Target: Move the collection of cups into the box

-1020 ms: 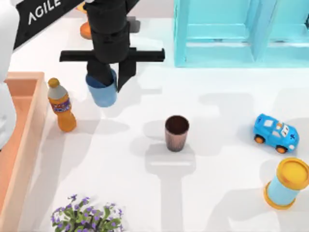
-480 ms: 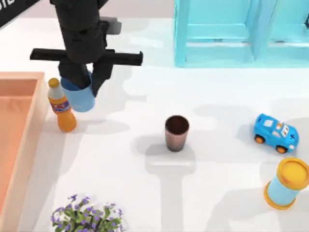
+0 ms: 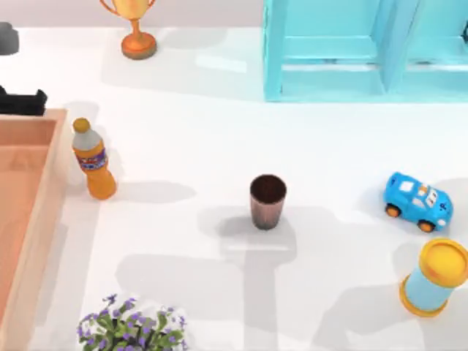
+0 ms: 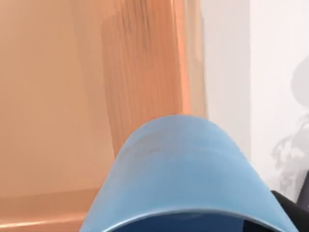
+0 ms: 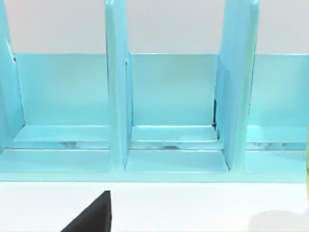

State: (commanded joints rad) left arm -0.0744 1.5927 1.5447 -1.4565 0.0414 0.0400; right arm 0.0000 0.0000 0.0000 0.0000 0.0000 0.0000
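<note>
The light blue cup is seen close up in the left wrist view, filling the lower middle of the frame, with the light orange inside of the box behind it across the left and centre, and the white table down the right. A dark finger is glimpsed at the lower right corner beside the cup's rim, so the cup is judged to be clamped in the left gripper, held above the box floor just inside its wall.

In the top view, the box rim runs down the left edge of the frame, and a dark piece of the left arm is visible at the upper left, just above the box corner. The brown ribbed cup stands upright near the centre of the frame, well apart from the box and to its right. An orange bottle stands between this cup and the box rim.

The relation that matters is that the carried cup lies over the box interior, so release is likely the step in hand. The brown cup is left to be fetched.

In the right wrist view, a cyan shelf unit is faced by the right arm, apparently parked; whether its fingers are apart cannot be told.
</note>
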